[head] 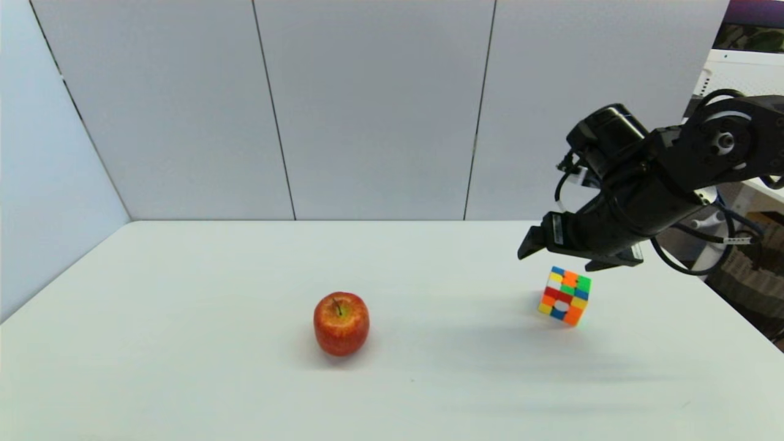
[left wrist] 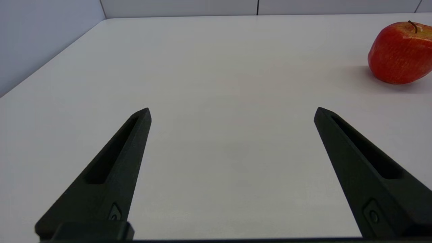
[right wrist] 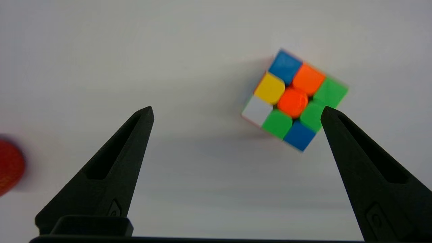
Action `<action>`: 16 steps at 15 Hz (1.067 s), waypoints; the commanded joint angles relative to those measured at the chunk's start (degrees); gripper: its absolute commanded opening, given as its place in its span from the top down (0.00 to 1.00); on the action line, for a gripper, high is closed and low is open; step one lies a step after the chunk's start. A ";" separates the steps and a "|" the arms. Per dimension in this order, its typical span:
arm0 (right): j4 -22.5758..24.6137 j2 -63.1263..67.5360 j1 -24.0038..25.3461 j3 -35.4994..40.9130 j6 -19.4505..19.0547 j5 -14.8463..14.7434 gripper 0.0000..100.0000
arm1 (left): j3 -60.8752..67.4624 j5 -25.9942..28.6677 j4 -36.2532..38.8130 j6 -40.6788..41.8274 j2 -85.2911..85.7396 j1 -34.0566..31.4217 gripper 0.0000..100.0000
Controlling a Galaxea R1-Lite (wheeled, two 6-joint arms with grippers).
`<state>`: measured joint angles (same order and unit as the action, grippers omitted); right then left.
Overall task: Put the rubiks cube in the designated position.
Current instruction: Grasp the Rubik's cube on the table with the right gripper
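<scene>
Rubiks cube [head: 564, 296], small scrambled 3x3, stickerless, bright blue, orange, green, yellow, red and white squares. Sits on the white counter [head: 184, 367] at the robot's right side, lying flat, turned at an angle to the counter's edges. Top face in right wrist view [right wrist: 293, 99]: orange centre, blue, green, yellow and white around it. No marked target spot visible on the counter.

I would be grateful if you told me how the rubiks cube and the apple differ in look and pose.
The rubiks cube is boxy with many bright colours; the apple is round, red and yellow. The rubiks cube sits flat, turned at an angle; the apple stands upright, stem up. The rubiks cube lies under the open right gripper; the apple has nothing above it. Both are ungrasped.
</scene>
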<state>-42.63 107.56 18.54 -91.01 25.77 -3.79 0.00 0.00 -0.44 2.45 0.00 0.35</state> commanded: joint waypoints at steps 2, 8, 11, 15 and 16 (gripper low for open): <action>-4.65 6.35 -0.08 -7.69 10.62 -0.08 0.00 | 0.00 0.00 0.09 0.01 0.00 0.00 0.00; -5.45 10.83 -4.74 -10.06 11.23 -2.10 0.00 | 0.00 0.00 0.00 0.01 -0.09 0.00 0.00; -14.15 10.39 -5.18 -10.94 11.41 -2.10 0.00 | 0.00 0.00 0.00 0.01 0.00 0.00 0.00; -15.82 11.36 -5.09 -11.90 14.57 -1.92 0.00 | 0.00 0.00 0.09 0.01 0.00 0.00 0.00; -15.82 11.80 -5.09 -11.90 14.57 -1.83 0.00 | 0.00 0.00 0.00 0.01 0.00 0.00 0.00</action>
<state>-58.10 118.82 13.40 -102.75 40.11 -5.71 0.00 0.00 -0.40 2.45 0.00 0.35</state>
